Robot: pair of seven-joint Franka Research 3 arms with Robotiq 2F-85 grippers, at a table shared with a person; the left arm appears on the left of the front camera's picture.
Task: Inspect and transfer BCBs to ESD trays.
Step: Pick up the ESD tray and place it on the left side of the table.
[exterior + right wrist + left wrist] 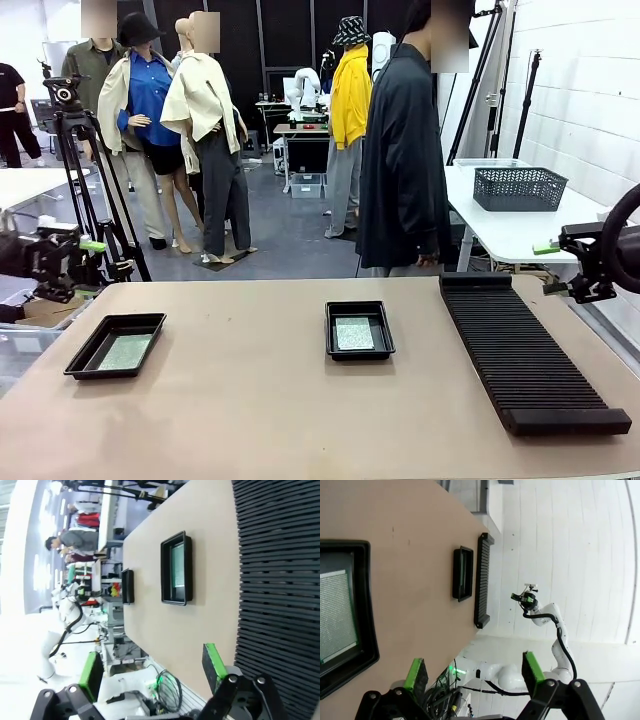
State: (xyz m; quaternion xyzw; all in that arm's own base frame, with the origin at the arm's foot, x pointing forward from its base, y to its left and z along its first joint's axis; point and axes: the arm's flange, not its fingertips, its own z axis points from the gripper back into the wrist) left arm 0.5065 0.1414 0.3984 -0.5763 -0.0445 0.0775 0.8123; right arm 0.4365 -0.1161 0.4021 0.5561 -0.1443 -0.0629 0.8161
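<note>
Two black ESD trays lie on the tan table. The left tray [90,348] holds a pale green BCB [127,351]; the middle tray [360,306] holds another BCB [354,333]. My left gripper [90,266] hovers open off the table's left edge, apart from the left tray. My right gripper [548,268] hangs open past the right edge, beside the rack. In the left wrist view my gripper [474,672] is open and empty, with the near tray [366,605] and its board [337,615] at the left. In the right wrist view my gripper [151,672] is open, the middle tray [164,570] ahead.
A long black ribbed rack [525,350] lies along the table's right side, its slots showing no boards. A person in a black coat [405,150] stands at the far edge. A camera tripod [75,150] stands behind the left corner. A white side table with a basket [520,187] is at right.
</note>
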